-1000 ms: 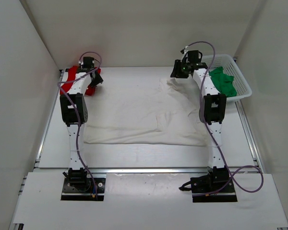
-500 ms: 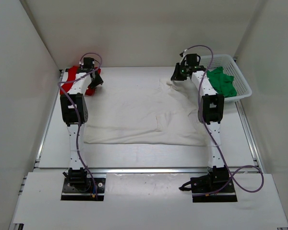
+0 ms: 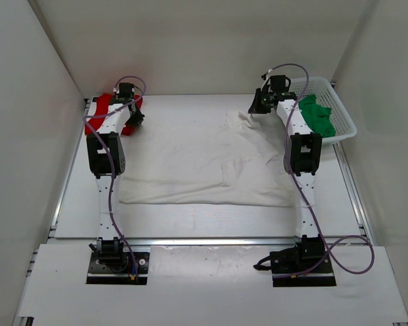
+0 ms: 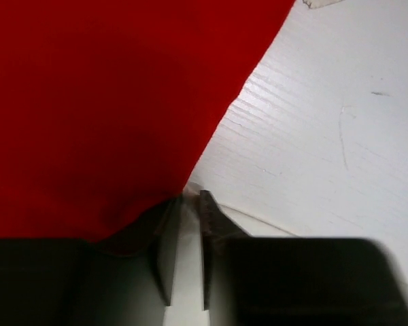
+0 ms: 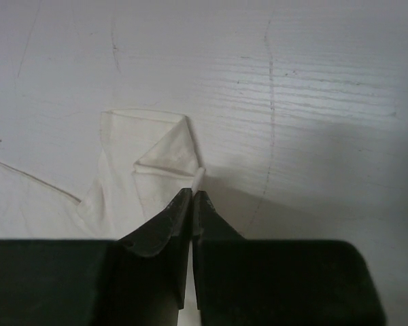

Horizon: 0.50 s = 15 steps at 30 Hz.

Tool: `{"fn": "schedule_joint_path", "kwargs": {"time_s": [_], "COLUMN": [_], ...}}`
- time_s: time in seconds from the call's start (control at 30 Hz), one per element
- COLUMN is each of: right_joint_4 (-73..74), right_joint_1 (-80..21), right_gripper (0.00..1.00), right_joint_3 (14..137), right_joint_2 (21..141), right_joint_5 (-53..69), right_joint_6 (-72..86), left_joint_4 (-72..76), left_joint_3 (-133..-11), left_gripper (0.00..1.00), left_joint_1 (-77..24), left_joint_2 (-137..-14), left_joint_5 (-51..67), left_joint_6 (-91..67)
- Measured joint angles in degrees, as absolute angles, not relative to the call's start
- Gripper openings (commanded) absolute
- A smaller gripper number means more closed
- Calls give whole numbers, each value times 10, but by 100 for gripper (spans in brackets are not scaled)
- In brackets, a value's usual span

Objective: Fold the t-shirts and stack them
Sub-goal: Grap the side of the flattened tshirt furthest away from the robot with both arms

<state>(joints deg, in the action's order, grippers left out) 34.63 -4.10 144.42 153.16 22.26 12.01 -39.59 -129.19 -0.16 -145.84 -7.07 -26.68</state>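
Observation:
The white t-shirt lies spread across the middle of the table. My right gripper is at its far right corner, shut on a pinch of white cloth that sticks out past the right gripper's tips. The red t-shirt is bunched at the far left; in the left wrist view the red t-shirt lies behind one finger. My left gripper sits beside it; the left gripper's jaws stand a narrow gap apart over a pale cloth edge. The green t-shirt lies in the basket.
A white mesh basket stands at the back right, close to the right arm. White walls enclose the table at the back and on both sides. Purple cables loop above both wrists.
The right jaws have shut on the white t-shirt's far corner and shifted slightly right. The left jaws have narrowed beside the red t-shirt.

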Motion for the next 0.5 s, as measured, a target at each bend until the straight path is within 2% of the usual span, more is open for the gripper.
{"fn": "schedule_joint_path", "kwargs": {"time_s": [0.1, 0.13, 0.4, 0.5], "right_joint_4": [349, 352, 430, 467], "right_joint_1": [-41, -41, -39, -34], "right_gripper": [0, 0, 0, 0], "right_joint_3": [1446, 1447, 1453, 1449], "right_joint_2": [1529, 1528, 1493, 1455], "right_joint_5": [220, 220, 222, 230], "right_joint_6": [117, 115, 88, 75], "left_joint_4": [-401, -402, -409, -394], "left_joint_3": [-1292, -1293, -1291, -1237], "left_gripper": [3, 1, 0, 0], "left_joint_1": [-2, -2, -7, -11], "left_joint_2": [-1458, -1458, -1454, -1419], "left_joint_5": [-72, -73, -75, -71], "left_joint_6": [-263, -263, -257, -255]}}
